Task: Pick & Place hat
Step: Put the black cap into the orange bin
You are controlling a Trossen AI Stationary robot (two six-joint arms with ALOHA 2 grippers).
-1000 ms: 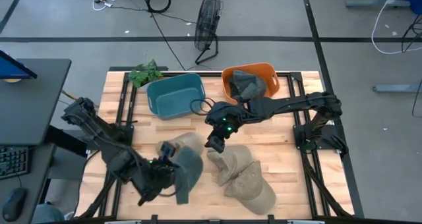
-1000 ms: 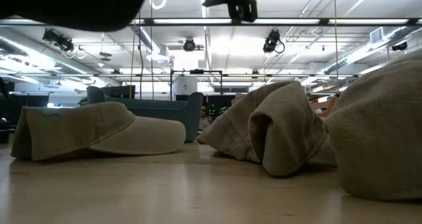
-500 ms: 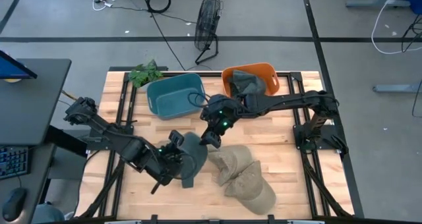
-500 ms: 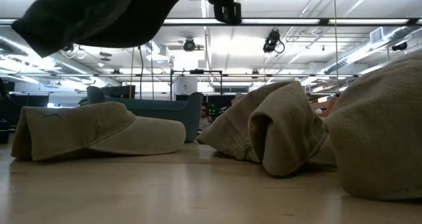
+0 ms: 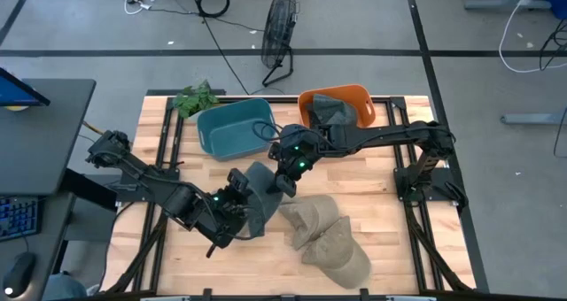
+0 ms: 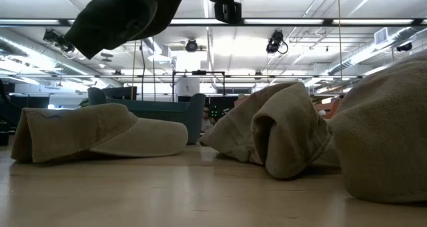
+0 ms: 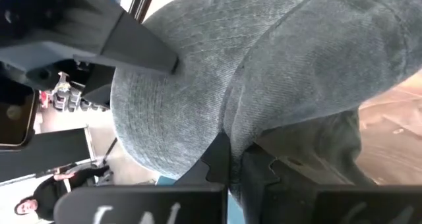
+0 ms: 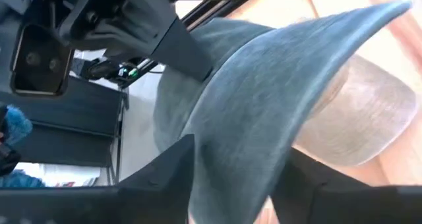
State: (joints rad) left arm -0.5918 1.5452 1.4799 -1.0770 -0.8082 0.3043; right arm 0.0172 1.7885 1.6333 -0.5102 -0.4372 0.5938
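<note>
Two tan hats (image 5: pixel 323 235) lie near the table's (image 5: pixel 390 221) front edge. Just behind them, above the middle of the table, the left gripper (image 5: pixel 237 193) pinches one side of a gray hat (image 5: pixel 259 199) held up in the air, and the right gripper (image 5: pixel 285 179) pinches its other side. Near the back edge sit a teal bin (image 5: pixel 235 128) and an orange bin (image 5: pixel 354 102) with another gray hat (image 5: pixel 332 113) inside.

A dark grey hat (image 5: pixel 255 197) hangs in the air above the table, crumpled, brim pointing down, beside tan hats (image 5: pixel 323 235).
</note>
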